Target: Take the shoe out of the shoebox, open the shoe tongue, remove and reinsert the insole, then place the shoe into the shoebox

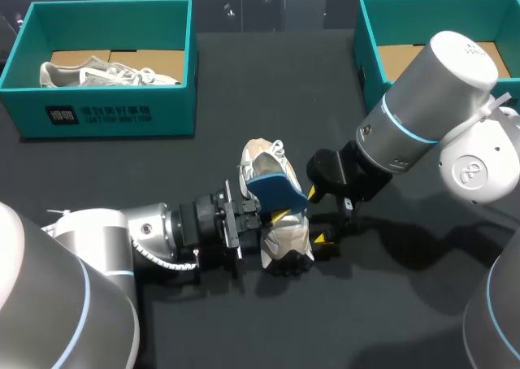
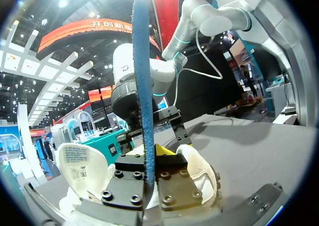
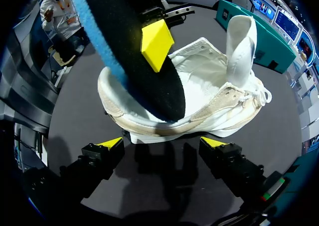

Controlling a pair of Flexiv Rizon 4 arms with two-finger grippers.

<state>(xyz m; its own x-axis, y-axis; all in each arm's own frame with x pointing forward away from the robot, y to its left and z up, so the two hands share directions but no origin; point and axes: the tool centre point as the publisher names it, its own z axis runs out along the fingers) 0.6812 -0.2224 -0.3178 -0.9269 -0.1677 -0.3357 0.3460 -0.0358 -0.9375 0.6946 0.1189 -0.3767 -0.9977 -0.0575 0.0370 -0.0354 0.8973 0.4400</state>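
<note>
Insole clamped edge-on in left end effector; white sneaker below it, just ahead of wide-spread right end effector, on table.

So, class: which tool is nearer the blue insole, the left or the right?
Left. The left tool grips the insole itself; the right tool stands open beside the shoe, not touching the insole.

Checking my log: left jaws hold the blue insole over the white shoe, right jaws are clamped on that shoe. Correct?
No: the right wrist view shows the right jaws open, beside the shoe, not clamped on it. The rest stands.
</note>
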